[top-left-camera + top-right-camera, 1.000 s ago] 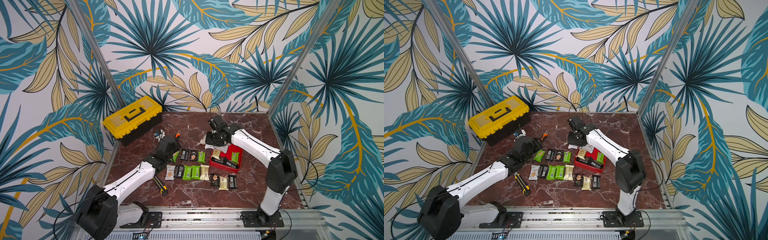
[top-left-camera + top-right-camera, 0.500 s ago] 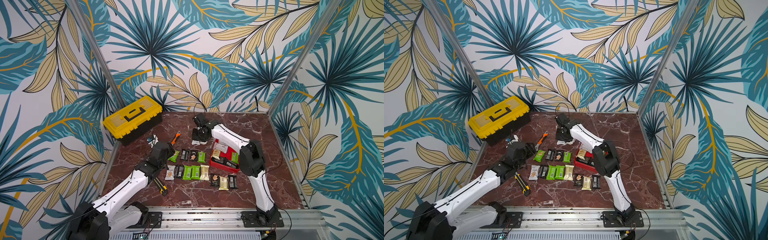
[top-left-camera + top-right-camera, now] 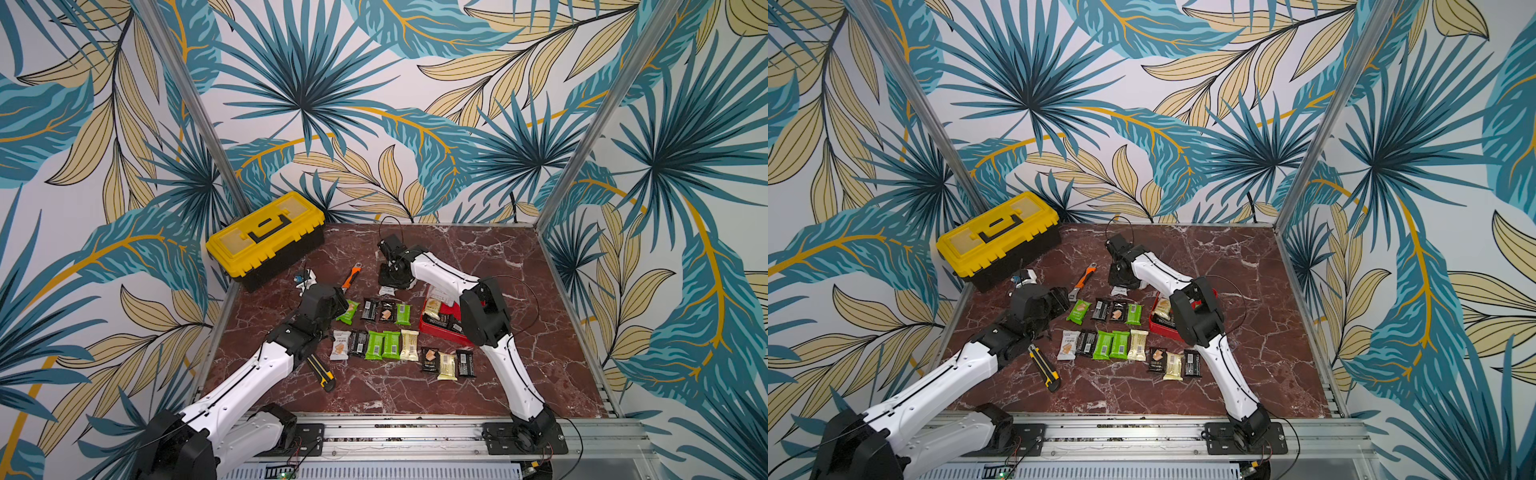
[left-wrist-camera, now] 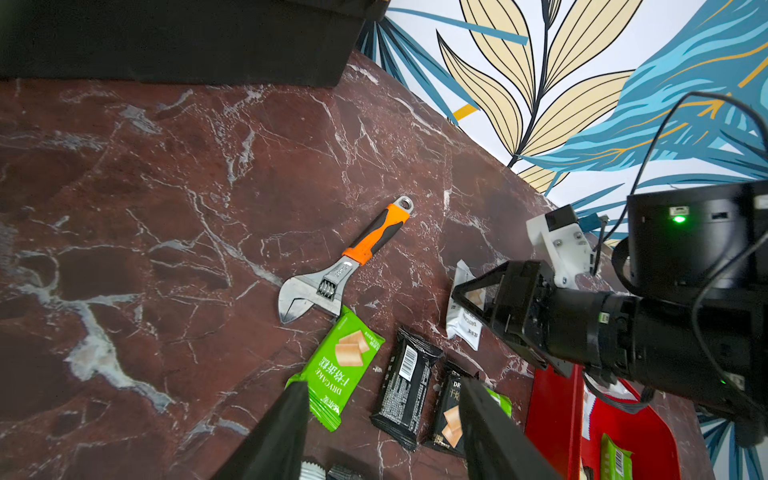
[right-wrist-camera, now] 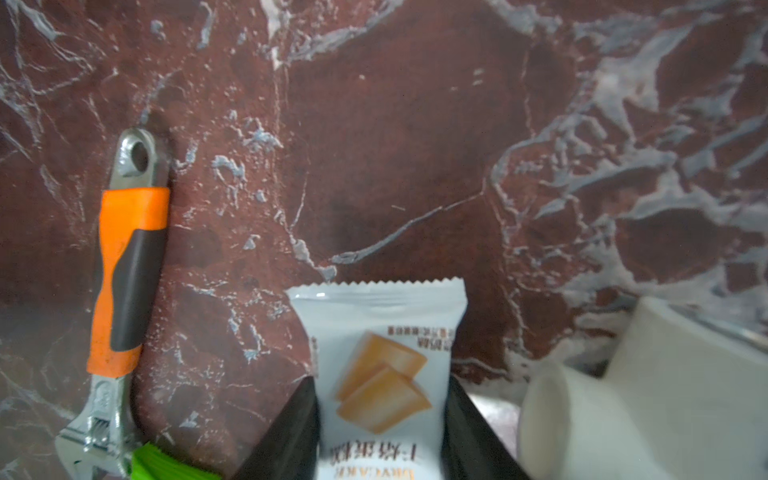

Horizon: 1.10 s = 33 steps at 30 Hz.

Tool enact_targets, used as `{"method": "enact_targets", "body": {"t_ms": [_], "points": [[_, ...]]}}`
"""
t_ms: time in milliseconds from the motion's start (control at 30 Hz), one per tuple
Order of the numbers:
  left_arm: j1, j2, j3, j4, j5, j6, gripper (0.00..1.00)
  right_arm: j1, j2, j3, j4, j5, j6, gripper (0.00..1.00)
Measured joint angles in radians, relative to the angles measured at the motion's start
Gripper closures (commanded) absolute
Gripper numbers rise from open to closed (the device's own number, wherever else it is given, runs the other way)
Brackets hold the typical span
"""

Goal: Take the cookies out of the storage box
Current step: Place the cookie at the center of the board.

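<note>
Cookies (image 3: pixel 390 345) lie in rows in the middle of the tabletop (image 3: pixel 498 249), and a few more sit in the red storage box (image 3: pixel 436 333) just right of them. Nearer the back edge, the right gripper (image 5: pixel 380 379) has a white cookie packet (image 5: pixel 382 324) between its two fingers. I cannot tell if they squeeze it. The left gripper (image 4: pixel 382 384) hangs wide open over the rows with nothing in it.
</note>
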Motion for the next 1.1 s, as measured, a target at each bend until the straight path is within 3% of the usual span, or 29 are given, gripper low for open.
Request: {"method": "enact_targets", "body": {"t_ms": [333,500,733,1100], "points": [[0.0,0.073,0.064,-0.049,0.1,0.064,0.35,0.006,-0.076,-0.051,0.003,0.014,-0.003,0.41],[-0.043,0.105,0.12,-0.048,0.126,0.116,0.33,-0.006,-0.315,-0.19,0.011,0.038,-0.011,0.41],[-0.21,0.245,0.258,-0.051,0.156,0.251,0.31,-0.08,-0.697,-0.508,0.049,0.089,-0.012,0.41],[-0.407,0.537,0.561,-0.148,0.245,0.471,0.3,-0.274,-1.089,-0.967,0.027,0.156,-0.006,0.42]]}}
